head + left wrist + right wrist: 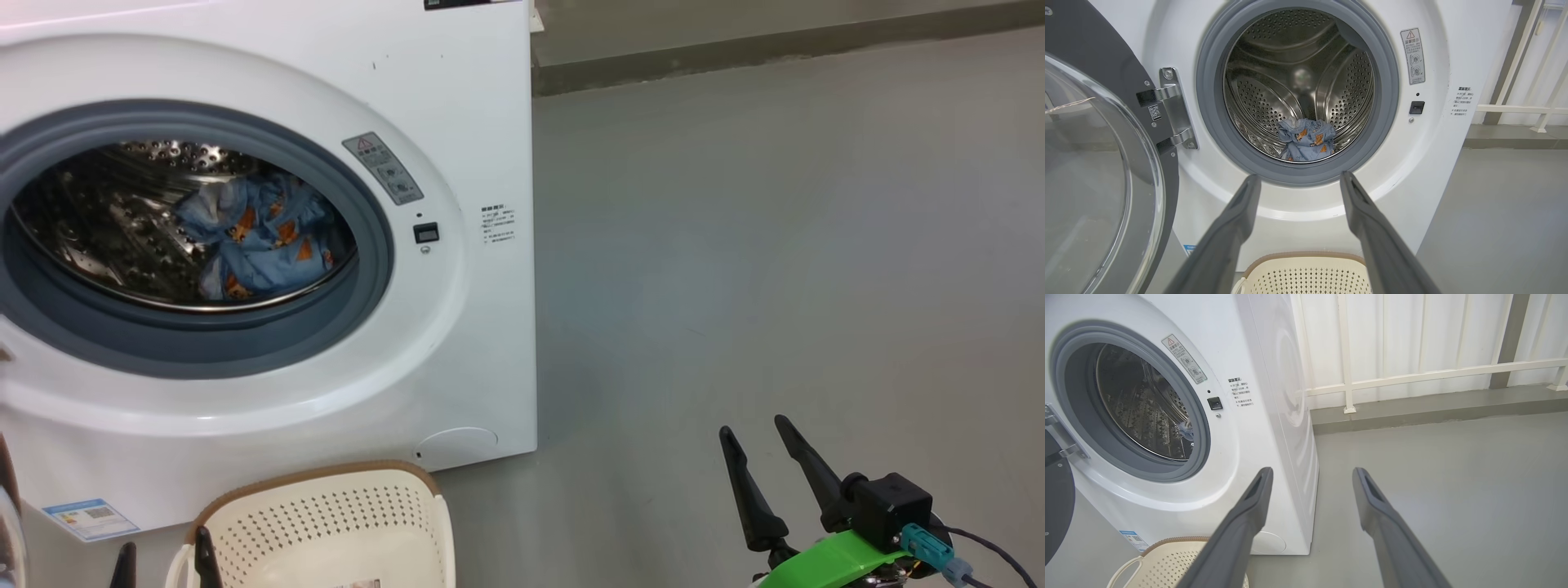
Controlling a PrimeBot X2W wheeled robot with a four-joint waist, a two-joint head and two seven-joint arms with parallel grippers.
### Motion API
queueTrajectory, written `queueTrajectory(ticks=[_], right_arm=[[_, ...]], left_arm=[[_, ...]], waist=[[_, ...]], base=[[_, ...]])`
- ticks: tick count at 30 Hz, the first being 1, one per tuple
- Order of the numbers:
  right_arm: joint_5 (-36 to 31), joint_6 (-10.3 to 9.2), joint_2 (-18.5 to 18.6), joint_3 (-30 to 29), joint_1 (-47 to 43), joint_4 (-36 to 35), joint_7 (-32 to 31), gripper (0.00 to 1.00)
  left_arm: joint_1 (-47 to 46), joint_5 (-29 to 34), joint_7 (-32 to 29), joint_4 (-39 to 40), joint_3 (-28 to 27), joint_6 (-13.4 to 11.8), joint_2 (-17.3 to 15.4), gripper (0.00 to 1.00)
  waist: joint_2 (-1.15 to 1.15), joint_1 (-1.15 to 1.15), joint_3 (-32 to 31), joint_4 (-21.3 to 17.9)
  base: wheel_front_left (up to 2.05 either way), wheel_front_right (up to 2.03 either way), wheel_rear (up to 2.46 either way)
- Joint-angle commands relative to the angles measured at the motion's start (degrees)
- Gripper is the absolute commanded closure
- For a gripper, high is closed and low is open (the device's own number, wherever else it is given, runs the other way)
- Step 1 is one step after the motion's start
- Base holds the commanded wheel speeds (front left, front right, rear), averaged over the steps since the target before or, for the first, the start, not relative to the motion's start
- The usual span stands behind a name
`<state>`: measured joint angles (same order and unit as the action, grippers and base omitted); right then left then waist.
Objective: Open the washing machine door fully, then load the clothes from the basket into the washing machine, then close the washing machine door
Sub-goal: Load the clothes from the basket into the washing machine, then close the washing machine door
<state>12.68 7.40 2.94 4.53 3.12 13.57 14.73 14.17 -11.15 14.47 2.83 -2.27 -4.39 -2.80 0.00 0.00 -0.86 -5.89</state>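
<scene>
Low in the head view, the basket (326, 474) stands on the floor (775, 245) just before the washing machine (457, 98), whose drum (106, 237) holds the clothes (253, 237); the right fingers (747, 490) hover spread and empty at the lower right. Left wrist view: the left fingers (1237, 220) gape wide, holding nothing, before the drum mouth, with the washing machine door (1086, 183) swung open at its left. Right wrist view: the right fingers stand wide apart by the machine's right corner.

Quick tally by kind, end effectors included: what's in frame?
washing machine: 1
washing machine door: 1
basket: 1
clothes bundle, in the drum: 1
left end effector, right end effector: 2
Total: 6
</scene>
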Motion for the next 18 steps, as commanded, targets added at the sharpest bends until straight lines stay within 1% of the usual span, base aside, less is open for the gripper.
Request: queueTrajectory(ticks=[1, 8, 18], right_arm=[[-0.5, 0.09, -0.1, 1.2, 0.4, -1.4, 0.3, 0.00], [-0.4, 0.09, -0.1, 1.2, 0.2, -1.5, 0.3, 0.00], [-0.2, 0.09, -0.1, 1.0, 0.2, -1.3, 0.3, 0.00]], left_arm=[[-0.1, 1.0, 0.5, 1.4, -1.4, -0.8, -0.1, 0.00], [0.0, 1.1, 0.5, 1.5, -0.7, -1.3, -0.1, 0.00], [0.0, 0.9, 0.5, 1.2, -0.7, -1.1, -0.1, 0.00]], waist=[[0.00, 0.00, -0.4, 0.2], [0.00, 0.00, -0.3, 0.6], [0.00, 0.00, 0.1, 0.8]], base=[[0.00, 0.00, 0.00], [0.00, 0.00, 0.00], [0.00, 0.00, 0.00]])
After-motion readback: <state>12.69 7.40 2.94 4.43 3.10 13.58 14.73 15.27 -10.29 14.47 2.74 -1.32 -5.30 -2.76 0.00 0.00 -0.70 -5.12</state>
